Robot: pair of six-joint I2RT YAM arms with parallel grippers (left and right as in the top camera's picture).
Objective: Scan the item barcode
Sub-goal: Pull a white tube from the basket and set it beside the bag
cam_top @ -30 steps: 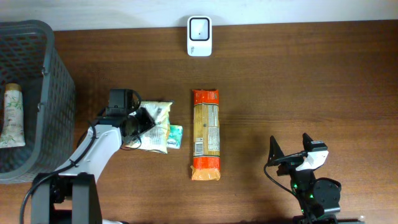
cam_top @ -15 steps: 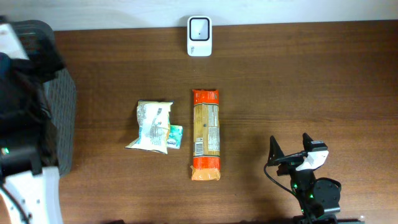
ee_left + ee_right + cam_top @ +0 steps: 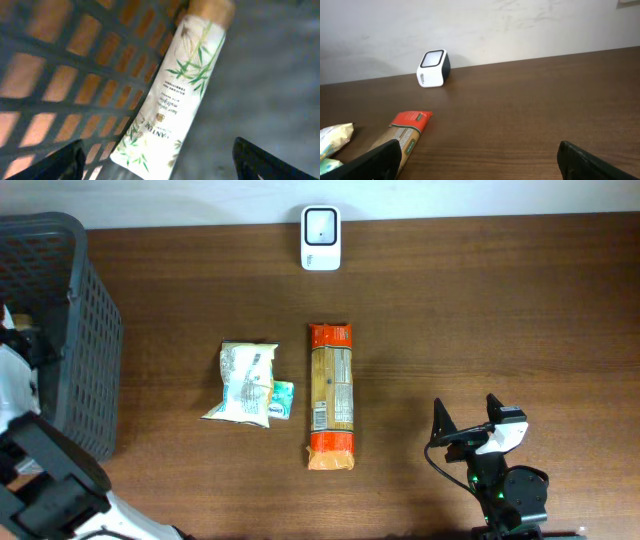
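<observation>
On the table [image 3: 500, 310]: one white scanner [image 3: 321, 224], one long pasta packet [image 3: 331, 395], one pale snack pouch [image 3: 245, 382], one small teal sachet [image 3: 283, 400], one grey basket [image 3: 95, 330] (a single tube [image 3: 170, 100] lies inside it).

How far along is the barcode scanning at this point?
Done: a snack bag and pasta packet lie on the table; whether scanned is unclear. In hand: the open left pincer hovers over a tube in the basket, holding nothing. Left: grasp the tube, show it to the scanner.
</observation>
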